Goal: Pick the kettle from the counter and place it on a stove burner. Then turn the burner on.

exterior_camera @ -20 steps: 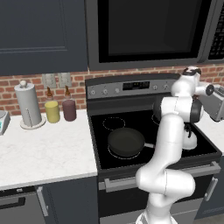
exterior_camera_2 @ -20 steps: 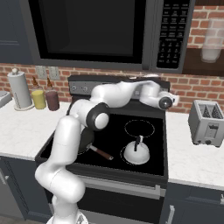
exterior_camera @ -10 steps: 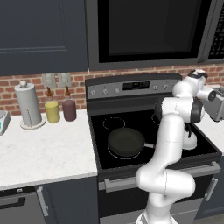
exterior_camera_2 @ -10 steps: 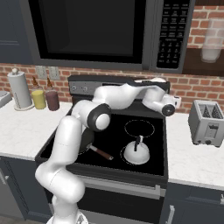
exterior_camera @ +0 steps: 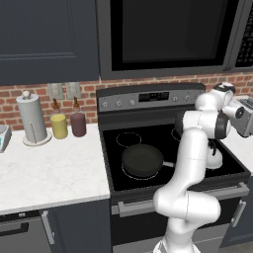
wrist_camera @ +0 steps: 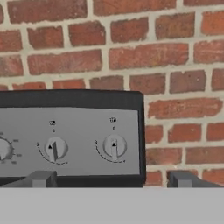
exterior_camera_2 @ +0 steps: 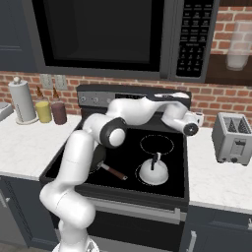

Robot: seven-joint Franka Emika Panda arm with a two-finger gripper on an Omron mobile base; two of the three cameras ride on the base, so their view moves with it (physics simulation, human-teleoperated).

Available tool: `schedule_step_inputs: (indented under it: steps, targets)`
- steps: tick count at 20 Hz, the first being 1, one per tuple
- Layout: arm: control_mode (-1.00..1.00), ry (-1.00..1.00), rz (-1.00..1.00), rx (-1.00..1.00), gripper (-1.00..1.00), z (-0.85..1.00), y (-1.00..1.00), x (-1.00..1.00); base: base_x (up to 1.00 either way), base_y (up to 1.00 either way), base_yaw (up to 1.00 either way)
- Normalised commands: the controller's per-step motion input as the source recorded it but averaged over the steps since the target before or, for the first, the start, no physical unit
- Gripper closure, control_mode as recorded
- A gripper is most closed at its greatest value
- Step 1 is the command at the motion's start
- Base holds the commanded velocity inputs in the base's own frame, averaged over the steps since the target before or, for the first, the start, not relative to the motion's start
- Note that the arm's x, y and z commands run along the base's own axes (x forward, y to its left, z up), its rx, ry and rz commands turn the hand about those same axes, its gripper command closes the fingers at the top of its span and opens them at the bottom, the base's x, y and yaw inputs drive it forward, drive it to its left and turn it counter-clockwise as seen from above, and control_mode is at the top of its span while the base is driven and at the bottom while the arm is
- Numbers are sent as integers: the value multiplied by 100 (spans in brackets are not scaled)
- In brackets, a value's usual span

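A simulated kitchen with a black glass cooktop set between two stretches of white stone surface [exterior_camera_2: 216,172]. The kettle [exterior_camera_2: 153,171], small, rounded and silvery-white, stands on the stove burner [exterior_camera_2: 153,178] at the front right corner of the cooktop, apart from the arm. A dark frying pan [exterior_camera: 142,160] sits on the front left burner, its handle pointing toward the kettle. The white arm reaches over the cooktop to the back right corner, where the pincer [wrist_camera: 111,178] faces the grey control panel [wrist_camera: 70,135] at the rear of the stove, its two dark fingertips [wrist_camera: 42,178] spread wide with nothing between them. In the hand view two round knobs [wrist_camera: 114,146] sit just beyond the tips, with red brick wall [wrist_camera: 175,57] behind. A boxy silver toaster [exterior_camera_2: 233,138] stands on the right surface; a paper towel roll [exterior_camera: 31,118], a yellow jar [exterior_camera: 59,125] and a dark red jar [exterior_camera: 78,123] line the back edge of the left surface.
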Motion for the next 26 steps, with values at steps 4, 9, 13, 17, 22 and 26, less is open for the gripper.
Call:
schedule_step_inputs:
  steps: [4,9,13,17,22,26]
  targets:
    - [-100,0,0,0,-100,-9,-8,0,0,0,0]
    - [-100,0,0,0,-100,-3,-9,1,0,0,0]
    - [-100,0,0,0,-100,0,-1,12,0,0,0]
    - [-100,0,0,0,-100,0,0,21,0,0,0]
    - [-100,0,0,0,-100,-2,0,17,0,0,0]
    - [-100,0,0,0,-100,0,0,15,0,0,0]
